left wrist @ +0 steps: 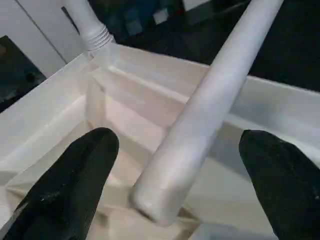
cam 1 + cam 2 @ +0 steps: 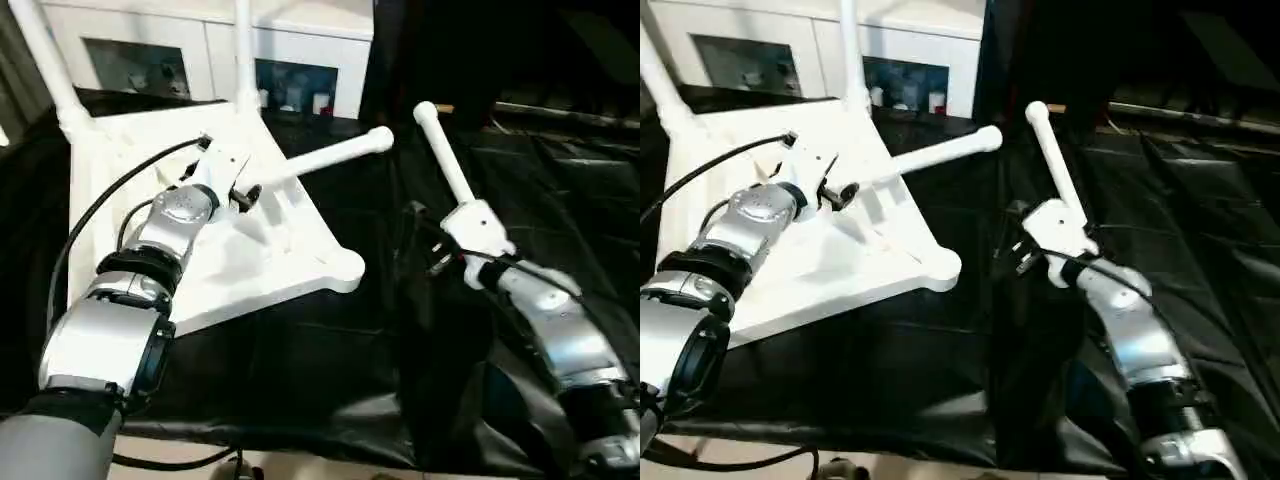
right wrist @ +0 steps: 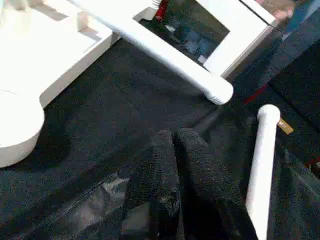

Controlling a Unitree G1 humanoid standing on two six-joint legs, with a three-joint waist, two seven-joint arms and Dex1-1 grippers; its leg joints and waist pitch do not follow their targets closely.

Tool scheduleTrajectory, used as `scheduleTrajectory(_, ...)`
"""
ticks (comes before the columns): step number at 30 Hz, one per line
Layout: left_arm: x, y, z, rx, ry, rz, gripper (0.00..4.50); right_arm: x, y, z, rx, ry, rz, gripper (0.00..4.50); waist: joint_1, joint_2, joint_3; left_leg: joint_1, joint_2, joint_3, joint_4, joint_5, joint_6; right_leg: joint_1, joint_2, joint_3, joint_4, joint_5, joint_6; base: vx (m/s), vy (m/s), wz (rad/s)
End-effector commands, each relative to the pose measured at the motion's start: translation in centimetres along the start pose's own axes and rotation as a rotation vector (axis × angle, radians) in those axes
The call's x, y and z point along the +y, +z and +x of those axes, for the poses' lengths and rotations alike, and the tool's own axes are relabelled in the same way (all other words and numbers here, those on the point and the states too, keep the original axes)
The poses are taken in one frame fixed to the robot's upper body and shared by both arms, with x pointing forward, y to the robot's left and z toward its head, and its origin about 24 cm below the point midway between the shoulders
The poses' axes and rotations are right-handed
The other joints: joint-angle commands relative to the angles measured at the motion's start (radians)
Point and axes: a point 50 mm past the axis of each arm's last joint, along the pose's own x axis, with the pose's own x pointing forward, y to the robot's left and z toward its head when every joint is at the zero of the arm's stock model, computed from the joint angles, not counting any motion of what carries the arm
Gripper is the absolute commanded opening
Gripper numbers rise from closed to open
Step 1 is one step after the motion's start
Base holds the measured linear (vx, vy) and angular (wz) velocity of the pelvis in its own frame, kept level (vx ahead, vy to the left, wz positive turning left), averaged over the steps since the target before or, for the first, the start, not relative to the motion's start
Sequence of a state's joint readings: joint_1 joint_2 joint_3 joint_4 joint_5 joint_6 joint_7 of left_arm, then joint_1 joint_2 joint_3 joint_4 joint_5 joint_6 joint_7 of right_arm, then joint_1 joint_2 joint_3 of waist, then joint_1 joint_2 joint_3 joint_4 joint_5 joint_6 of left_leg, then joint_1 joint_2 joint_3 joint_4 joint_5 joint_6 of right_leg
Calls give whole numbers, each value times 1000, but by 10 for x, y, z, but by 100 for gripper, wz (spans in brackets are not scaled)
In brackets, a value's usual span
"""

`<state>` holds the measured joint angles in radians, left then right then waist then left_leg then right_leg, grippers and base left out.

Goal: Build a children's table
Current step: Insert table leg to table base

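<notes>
Left end effector [image 1: 175,190] stands wide open astride a loose leg [image 2: 330,155] lying on the upturned tabletop [image 2: 290,270], fingers clear. Right end effector [image 3: 175,165] is shut, empty, another leg [image 2: 445,160] beside it. Judged light, rigid, slick plastic; grip near one end. Beyond, two legs stand socketed.

the two fitted legs [image 2: 50,70] run off the top edge; cabinet [image 2: 290,40] contents stay blurred.
</notes>
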<state>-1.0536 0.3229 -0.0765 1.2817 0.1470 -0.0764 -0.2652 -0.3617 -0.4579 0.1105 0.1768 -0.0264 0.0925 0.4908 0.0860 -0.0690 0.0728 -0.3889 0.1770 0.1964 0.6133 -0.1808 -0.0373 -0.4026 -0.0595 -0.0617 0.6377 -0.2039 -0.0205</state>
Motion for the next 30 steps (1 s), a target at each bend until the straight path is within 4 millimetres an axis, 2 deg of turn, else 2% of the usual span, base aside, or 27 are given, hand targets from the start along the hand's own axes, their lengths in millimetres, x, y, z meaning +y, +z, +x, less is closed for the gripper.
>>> scheduleTrajectory(1, -2, 9, 2, -33, -7, -9, 445, -6, 5, -6, -3, 1, 4, 11, -9, -16, -78, 30, 63, -27, -65, -124, 84, 47, -93, 56, -84, -116, -189, 0, 0, 0)
scheduleTrajectory(2, -3, 9, 2, -33, -7, -9, 445, -6, 6, -6, -3, 1, 4, 11, -7, -13, -79, 31, 64, -29, -65, -125, 81, 48, -95, 56, -82, -118, -191, 0, 0, 0)
scheduleTrajectory(4, -5, 8, 3, -28, 4, -8, 445, -7, 13, -9, 3, 25, -10, 11, -15, -29, -79, 29, 65, -28, -64, -107, 83, 49, -94, 57, -78, -105, -189, 0, 0, 0)
scheduleTrajectory(6, -5, 8, 3, -20, 29, -12, 445, -9, 17, -12, 5, 33, -16, 11, -20, -41, -78, 31, 66, -27, -62, -103, 88, 47, -95, 58, -80, -112, -182, 0, 0, 0)
scheduleTrajectory(9, -3, 7, 3, -15, 47, -23, 445, -9, 18, -15, 11, 40, -19, 11, -27, -44, -77, 34, 69, -29, -64, -104, 80, 44, -95, 57, -82, -110, -181, 0, 0, 0)
scheduleTrajectory(10, -1, 5, 3, -2, 68, -24, 445, -10, 18, -16, 15, 44, -22, 11, -35, -48, -77, 36, 71, -31, -65, -114, 71, 44, -95, 56, -82, -102, -188, 0, 0, 0)
scheduleTrajectory(11, 0, 5, 2, 2, 74, -24, 445, -11, 19, -16, 17, 45, -22, 11, -38, -65, -78, 34, 70, -29, -64, -114, 72, 44, -95, 55, -85, -106, -188, 0, 0, 0)
scheduleTrajectory(13, -1, 5, 3, -5, 58, -24, 445, -11, 19, -15, 22, 49, -17, 11, -37, -60, -76, 34, 67, -29, -63, -118, 69, 44, -98, 58, -87, -131, -183, 0, 0, 0)
scheduleTrajectory(14, -2, 5, 3, -3, 49, -33, 445, -11, 19, -15, 24, 53, -16, 11, -35, -65, -76, 33, 67, -29, -62, -113, 68, 45, -98, 58, -86, -130, -181, 0, 0, 0)
scheduleTrajectory(17, -5, 6, 3, 10, -11, -38, 445, -7, 20, -11, 29, 68, -10, 11, -35, -67, -75, 36, 69, -30, -63, -98, 66, 43, -98, 58, -84, -100, -190, 0, 0, 0)
scheduleTrajectory(20, -14, 7, 4, 9, -144, -139, 445, -4, 23, -7, 14, 72, 8, 11, -30, -55, -76, 37, 69, -31, -64, -97, 56, 46, -100, 58, -80, -66, -208, 0, 0, 0)
scheduleTrajectory(23, -21, 11, 3, -5, -267, -223, 445, -4, 24, -6, 1, 62, 31, 11, -27, -52, -76, 39, 69, -31, -66, -116, 40, 47, -101, 58, -79, -40, -233, 0, 0, 0)
scheduleTrajectory(26, -15, 22, 1, -83, -283, -272, 445, -6, 23, -5, -15, 20, 80, 11, -17, -23, -77, 40, 72, -37, -72, -139, 16, 52, -104, 57, -72, 9, -258, 0, 0, 0)
scheduleTrajectory(28, -10, 25, 0, -111, -263, -274, 445, -5, 21, -4, -19, 4, 99, 11, -16, -23, -76, 38, 71, -36, -72, -155, 8, 57, -105, 57, -70, 39, -279, 0, 0, 0)
scheduleTrajectory(29, -9, 25, 0, -119, -250, -267, 445, -5, 20, -3, -19, -2, 106, 11, -17, -27, -76, 37, 69, -35, -72, -155, 11, 57, -103, 57, -71, 39, -277, 0, 0, 0)
scheduleTrajectory(30, -8, 25, 0, -121, -245, -264, 445, -5, 20, -3, -19, -4, 108, 11, -15, -25, -76, 36, 68, -34, -71, -153, 15, 59, -104, 58, -71, 33, -276, 0, 0, 0)
